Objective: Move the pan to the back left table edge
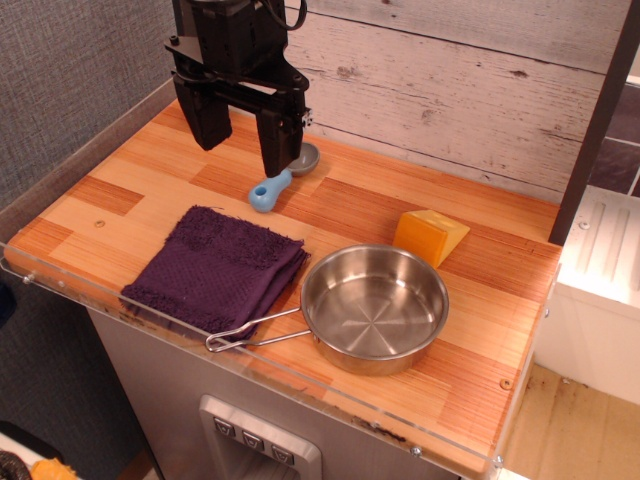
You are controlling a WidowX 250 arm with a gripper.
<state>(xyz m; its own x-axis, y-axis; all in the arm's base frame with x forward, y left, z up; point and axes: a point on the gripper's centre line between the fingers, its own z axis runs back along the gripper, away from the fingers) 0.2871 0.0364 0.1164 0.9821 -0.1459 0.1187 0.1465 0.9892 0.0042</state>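
The shiny steel pan [374,308] sits upright near the front right of the wood tabletop, its looped wire handle [248,333] pointing left along the front edge beside the purple towel. My gripper [245,140] hangs open and empty above the back left part of the table, well away from the pan, its two black fingers pointing down. The back left table edge [95,150] runs along the grey wall, rimmed by a grey strip.
A folded purple towel [218,270] lies at the front left. A small scoop with a blue handle [275,187] lies just behind my gripper's right finger. A yellow cheese wedge [428,236] stands behind the pan. Clear acrylic [200,340] rims the front edge.
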